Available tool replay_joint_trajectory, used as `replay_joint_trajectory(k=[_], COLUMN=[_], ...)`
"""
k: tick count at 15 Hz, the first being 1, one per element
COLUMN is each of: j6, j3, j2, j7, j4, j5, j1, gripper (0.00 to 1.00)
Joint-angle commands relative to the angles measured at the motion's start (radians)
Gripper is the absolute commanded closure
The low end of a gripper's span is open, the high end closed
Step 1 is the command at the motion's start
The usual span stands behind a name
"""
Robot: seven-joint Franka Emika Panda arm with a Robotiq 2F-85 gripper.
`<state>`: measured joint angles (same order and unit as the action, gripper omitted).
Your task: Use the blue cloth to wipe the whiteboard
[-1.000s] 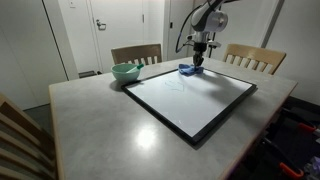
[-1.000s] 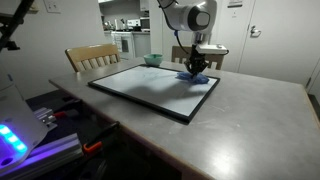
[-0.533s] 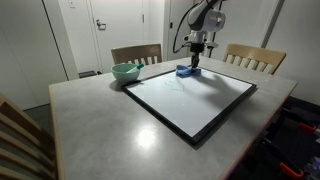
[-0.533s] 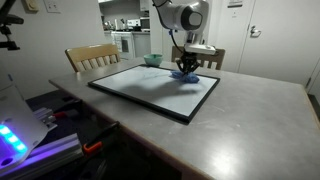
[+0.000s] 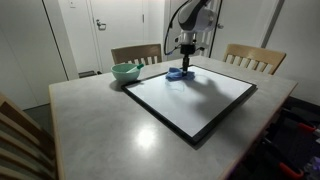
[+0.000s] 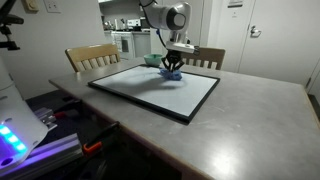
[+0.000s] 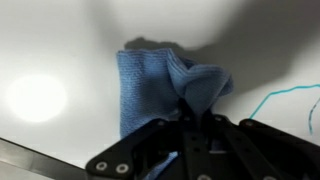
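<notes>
The whiteboard [image 5: 195, 100] with a black frame lies flat on the grey table; it also shows in the other exterior view [image 6: 150, 88]. The blue cloth [image 5: 176, 73] rests on the board near its far edge, also seen in an exterior view [image 6: 172, 75] and bunched in the wrist view [image 7: 160, 85]. My gripper [image 5: 185, 62] is shut on the blue cloth and presses it against the board; it also shows in an exterior view [image 6: 173, 66] and the wrist view [image 7: 190, 112]. A thin cyan pen line [image 7: 285, 100] marks the board near the cloth.
A green bowl [image 5: 125, 72] stands on the table beside the board's far corner, also in an exterior view [image 6: 152, 59]. Wooden chairs [image 5: 252, 57] stand behind the table. The table edge [image 5: 60, 140] is near in front.
My gripper has dragged the blue cloth along the board's far edge toward the green bowl.
</notes>
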<state>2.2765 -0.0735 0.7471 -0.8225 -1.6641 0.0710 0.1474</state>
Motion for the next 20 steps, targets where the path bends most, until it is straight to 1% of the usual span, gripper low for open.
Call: replay_joint_trajectory(k=[1, 5, 7, 10, 13, 16, 20], j6=[0.006, -0.038, -0.068, -0.116, -0.141, -0.133, -0.102], j3=[-0.012, -0.038, -0.057, -0.092, -0.145, -0.178, -0.172], j2=[-0.025, -0.025, -0.022, -0.017, -0.015, -0.010, 0.000], j7=[0.131, 0.261, 0.310, 0.335, 0.275, 0.206, 0.129], j4=[-0.056, -0.054, -0.046, -0.036, -0.036, -0.039, -0.050], j5=[-0.005, -0.005, 0.002, 0.012, 0.032, 0.026, 0.015], j1=[-0.043, -0.084, -0.093, -0.097, -0.085, -0.085, -0.082], gripper=[0.97, 0.97, 0.97, 0.97, 0.97, 0.97, 0.97])
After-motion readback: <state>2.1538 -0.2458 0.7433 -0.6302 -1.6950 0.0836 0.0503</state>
